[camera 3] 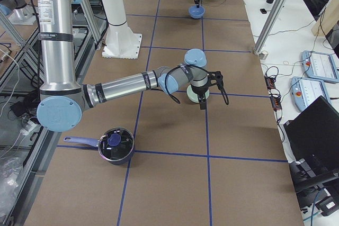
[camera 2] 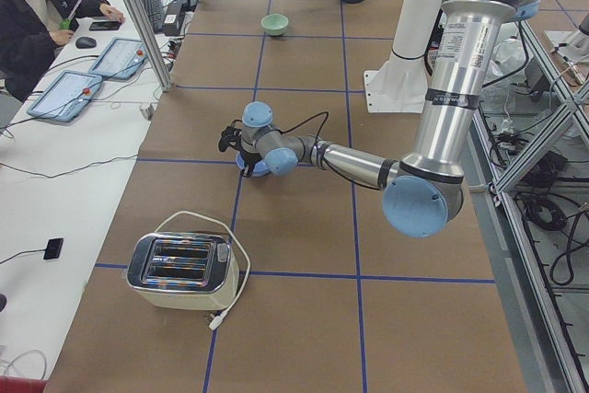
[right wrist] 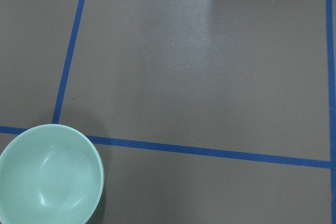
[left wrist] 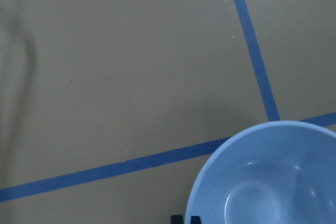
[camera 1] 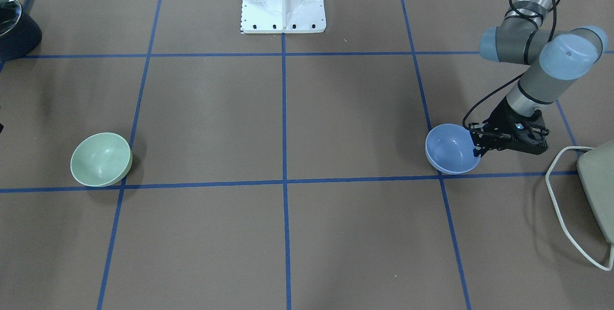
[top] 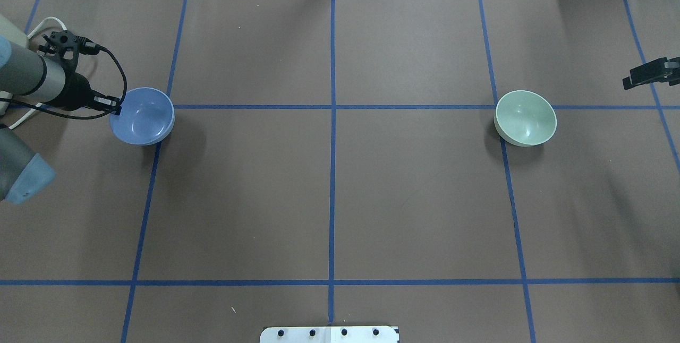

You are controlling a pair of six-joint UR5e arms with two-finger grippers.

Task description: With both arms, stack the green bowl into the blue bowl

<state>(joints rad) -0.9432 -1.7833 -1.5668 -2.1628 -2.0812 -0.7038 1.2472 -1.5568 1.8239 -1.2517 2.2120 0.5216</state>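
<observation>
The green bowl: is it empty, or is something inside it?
Empty. The green bowl stands upright, and its inside shows bare in the overhead view.

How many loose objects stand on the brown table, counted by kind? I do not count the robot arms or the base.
Bowls: 2 (green bowl, blue bowl)
Toaster: 1
Pot: 1
Total: 4

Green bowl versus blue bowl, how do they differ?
The green bowl is pale mint; the blue bowl is periwinkle. The blue bowl has the left gripper at its rim; the green bowl stands untouched. The green bowl sits on the robot's right side, the blue bowl on its left. Both are upright, empty and similar in size.
</observation>
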